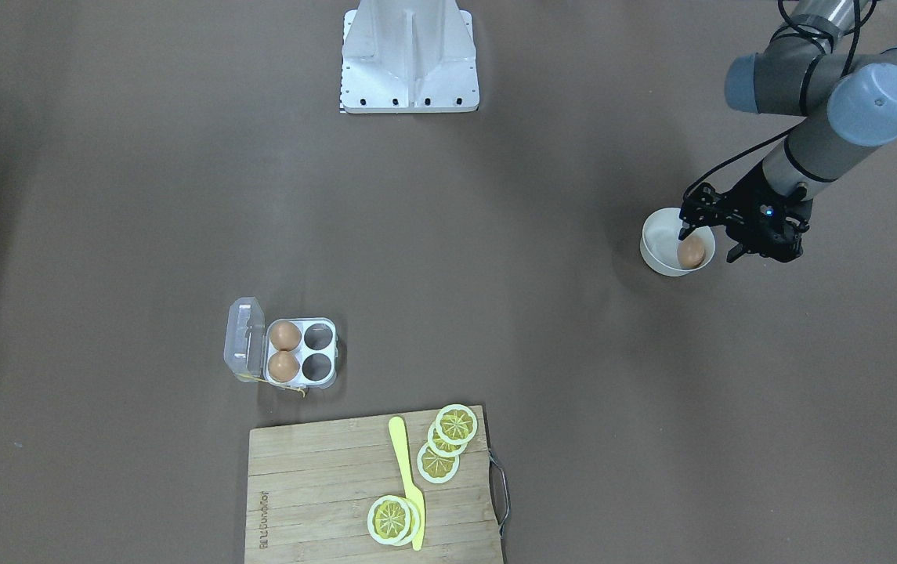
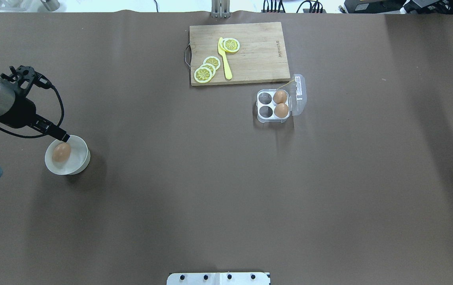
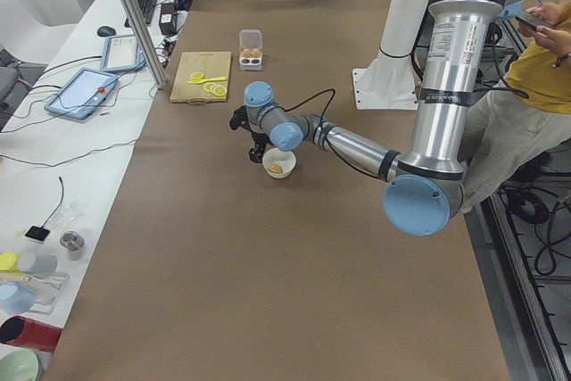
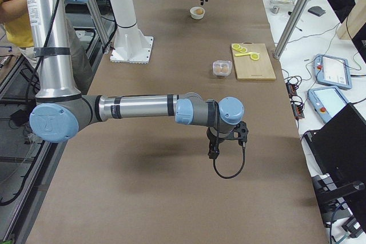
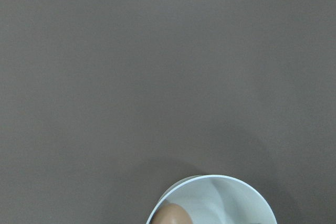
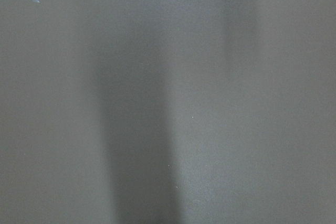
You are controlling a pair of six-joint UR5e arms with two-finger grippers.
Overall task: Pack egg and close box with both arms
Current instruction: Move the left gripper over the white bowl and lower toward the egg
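A brown egg (image 1: 691,252) lies in a round white bowl (image 1: 652,252); it also shows in the overhead view (image 2: 61,152) and at the bottom of the left wrist view (image 5: 170,214). My left gripper (image 1: 708,241) hangs just above the bowl's rim with its fingers apart, open and empty. The box (image 1: 315,356) stands open, its clear lid (image 1: 244,338) folded back, with two brown eggs (image 1: 284,350) in two cups and two cups empty. My right gripper (image 4: 213,151) shows only in the exterior right view, low over bare table far from the box; I cannot tell if it is open.
A wooden cutting board (image 1: 315,486) with lemon slices (image 1: 448,442) and a yellow knife (image 1: 407,478) lies beside the box. The white pedestal (image 1: 409,59) stands at the robot's side. A person (image 3: 535,51) sits by the left arm's base.
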